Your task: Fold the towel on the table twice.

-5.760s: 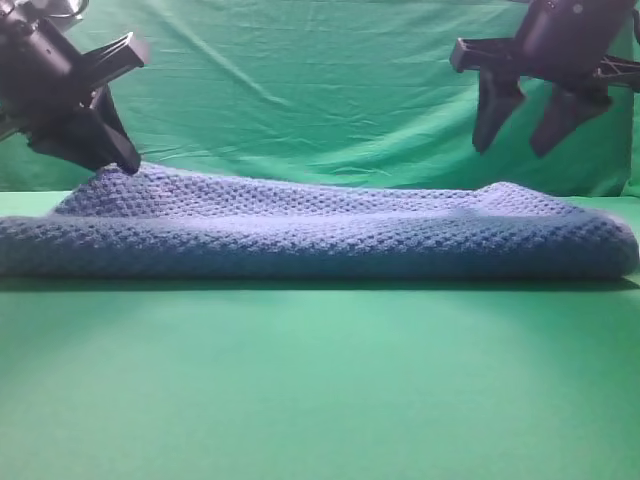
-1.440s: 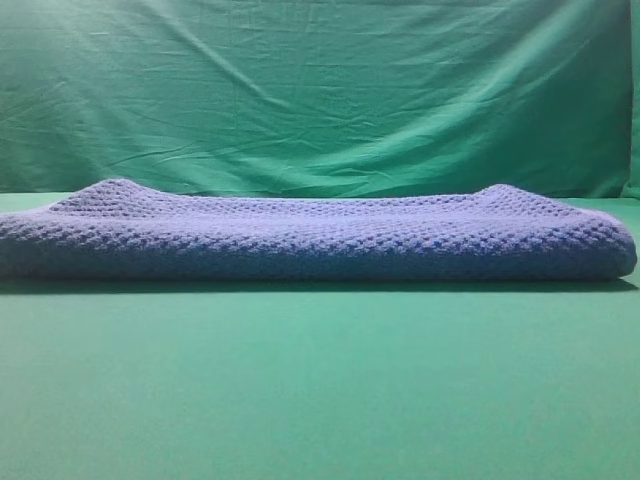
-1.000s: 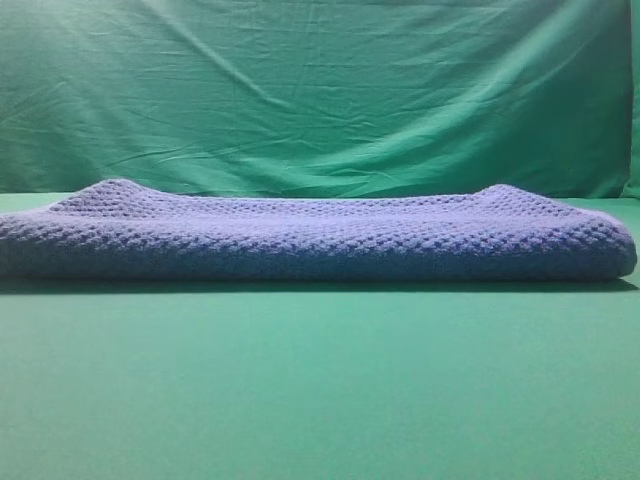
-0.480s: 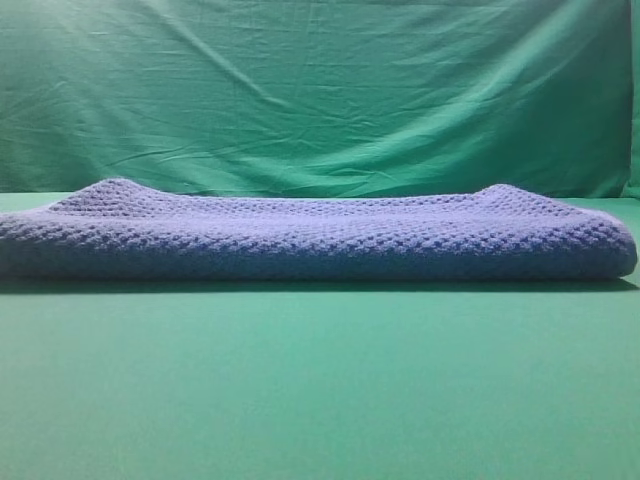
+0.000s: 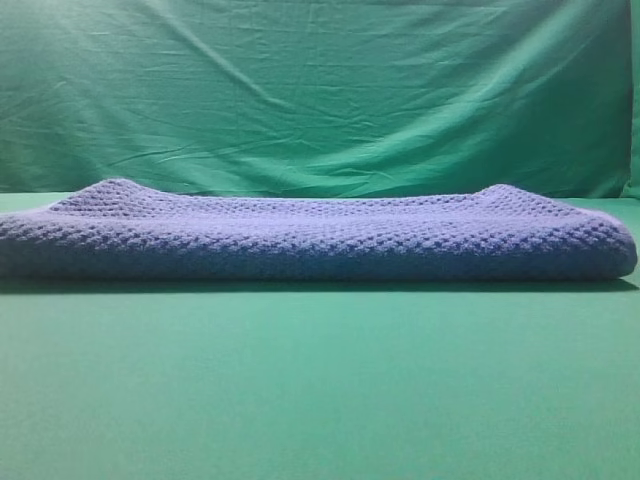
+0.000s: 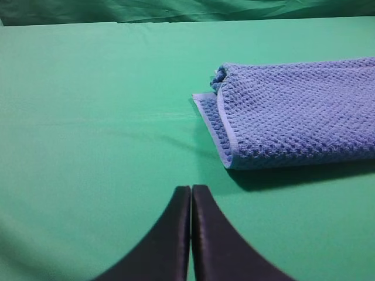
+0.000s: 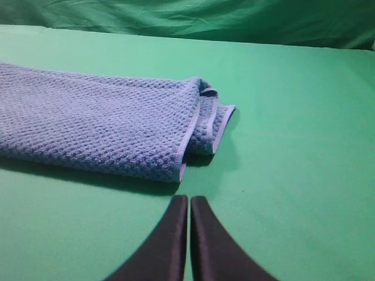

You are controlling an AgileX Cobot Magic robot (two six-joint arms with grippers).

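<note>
The blue-grey waffle-weave towel (image 5: pixel 310 238) lies folded in a long flat band across the green table (image 5: pixel 320 390). Neither gripper shows in the exterior high view. In the left wrist view the towel's left end (image 6: pixel 293 114) with its pale hem lies ahead and to the right of my left gripper (image 6: pixel 191 190), whose black fingers are shut with nothing between them. In the right wrist view the towel's right end (image 7: pixel 117 129) lies ahead and to the left of my right gripper (image 7: pixel 188 200), also shut and holding nothing. Both grippers hang apart from the towel.
A wrinkled green backdrop curtain (image 5: pixel 320 90) hangs behind the table. Bare green cloth (image 6: pixel 88 117) stretches left of the towel in the left wrist view and to the right of it (image 7: pixel 304 146) in the right wrist view.
Several seconds ago both grippers hung over the towel's far corners in the exterior high view; they have since left that view. Over the last second nothing has visibly moved.
</note>
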